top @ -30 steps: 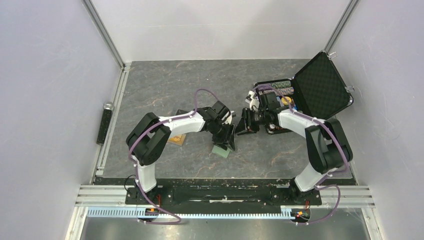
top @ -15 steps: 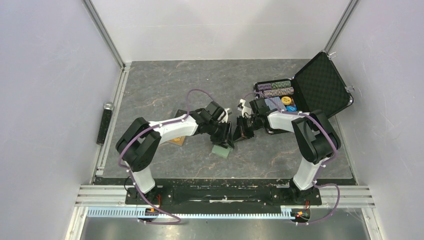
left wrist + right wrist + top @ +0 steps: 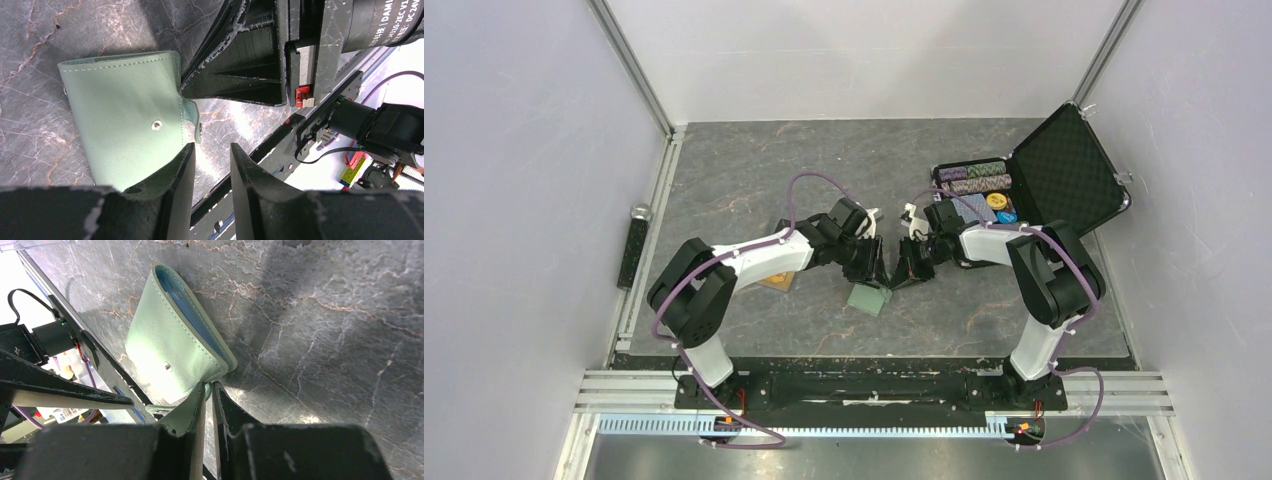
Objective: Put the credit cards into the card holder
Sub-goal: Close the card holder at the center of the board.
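Left fingers [image 3: 874, 270] and right fingers [image 3: 905, 273], top view: tips almost meeting. One card holder [image 3: 865, 298] flat just on their near side. Bare bench [image 3: 754, 170] on the far side. One brown and orange box or book left of the left fingers, partly under that arm.
Left wrist: left fingers [image 3: 176, 185] apart, bench showing between; one overlaps the holder's edge.
Right wrist: right fingers [image 3: 192, 412] pinched on the snap tab [image 3: 204, 390]. The blue-lined open edge faces away, with bare bench beyond.

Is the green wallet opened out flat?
No, the green wallet lies folded, only a strip of blue lining showing along its edge.
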Motion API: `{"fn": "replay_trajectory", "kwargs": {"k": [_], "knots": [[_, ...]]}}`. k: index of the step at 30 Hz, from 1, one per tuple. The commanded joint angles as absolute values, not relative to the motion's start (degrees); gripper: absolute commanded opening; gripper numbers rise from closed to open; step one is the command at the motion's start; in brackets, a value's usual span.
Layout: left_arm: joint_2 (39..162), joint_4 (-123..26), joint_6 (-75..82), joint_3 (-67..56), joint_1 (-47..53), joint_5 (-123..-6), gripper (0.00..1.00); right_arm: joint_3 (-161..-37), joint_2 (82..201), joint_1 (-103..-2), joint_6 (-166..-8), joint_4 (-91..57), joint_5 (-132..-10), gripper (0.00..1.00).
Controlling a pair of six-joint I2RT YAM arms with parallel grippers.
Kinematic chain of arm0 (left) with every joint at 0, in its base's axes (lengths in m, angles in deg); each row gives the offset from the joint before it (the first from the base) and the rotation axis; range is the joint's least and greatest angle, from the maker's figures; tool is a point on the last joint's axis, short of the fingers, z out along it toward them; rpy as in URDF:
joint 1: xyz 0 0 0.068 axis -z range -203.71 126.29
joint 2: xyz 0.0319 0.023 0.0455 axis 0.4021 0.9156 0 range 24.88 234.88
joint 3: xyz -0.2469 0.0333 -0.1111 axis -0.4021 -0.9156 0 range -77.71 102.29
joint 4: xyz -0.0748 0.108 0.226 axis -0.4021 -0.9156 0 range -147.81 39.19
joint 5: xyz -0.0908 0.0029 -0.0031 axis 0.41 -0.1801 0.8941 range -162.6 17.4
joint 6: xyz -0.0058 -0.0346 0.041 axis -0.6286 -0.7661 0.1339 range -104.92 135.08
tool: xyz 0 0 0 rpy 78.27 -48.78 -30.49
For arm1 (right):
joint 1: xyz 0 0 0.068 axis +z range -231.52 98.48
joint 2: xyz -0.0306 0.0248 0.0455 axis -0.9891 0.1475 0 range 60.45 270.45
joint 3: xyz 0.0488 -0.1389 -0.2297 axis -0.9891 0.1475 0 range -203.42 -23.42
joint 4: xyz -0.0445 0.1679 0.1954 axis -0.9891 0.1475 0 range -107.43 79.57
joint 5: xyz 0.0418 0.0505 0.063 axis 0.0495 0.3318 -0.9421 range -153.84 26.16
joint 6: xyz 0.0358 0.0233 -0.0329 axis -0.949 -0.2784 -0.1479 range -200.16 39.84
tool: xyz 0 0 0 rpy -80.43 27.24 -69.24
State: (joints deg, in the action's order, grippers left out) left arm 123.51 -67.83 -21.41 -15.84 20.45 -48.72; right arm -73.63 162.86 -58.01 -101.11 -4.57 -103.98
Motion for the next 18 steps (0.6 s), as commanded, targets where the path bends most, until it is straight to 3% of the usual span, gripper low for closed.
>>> {"fn": "replay_trajectory", "kwargs": {"k": [1,10,13,17,18], "knots": [[124.2,-66.7,-22.3,-15.5,20.4,-49.9,0.36,-73.2,162.3,-58.0,-99.9,-4.9,-103.1,0.11],[126.8,-67.3,-21.1,-13.4,20.5,-49.4,0.29,-72.9,162.0,-58.0,-99.9,-4.7,-103.1,0.11],[127.0,-67.5,-20.7,-13.4,20.5,-49.6,0.22,-72.9,162.2,-58.0,-99.9,-4.7,-103.1,0.11],[127.0,-67.7,-20.6,-13.2,20.5,-49.8,0.03,-72.9,162.2,-58.0,-99.8,-4.7,-103.2,0.11],[126.8,-68.1,-20.4,-13.0,20.5,-50.1,0.02,-72.8,162.2,-58.0,-99.9,-4.6,-103.2,0.11]]}}
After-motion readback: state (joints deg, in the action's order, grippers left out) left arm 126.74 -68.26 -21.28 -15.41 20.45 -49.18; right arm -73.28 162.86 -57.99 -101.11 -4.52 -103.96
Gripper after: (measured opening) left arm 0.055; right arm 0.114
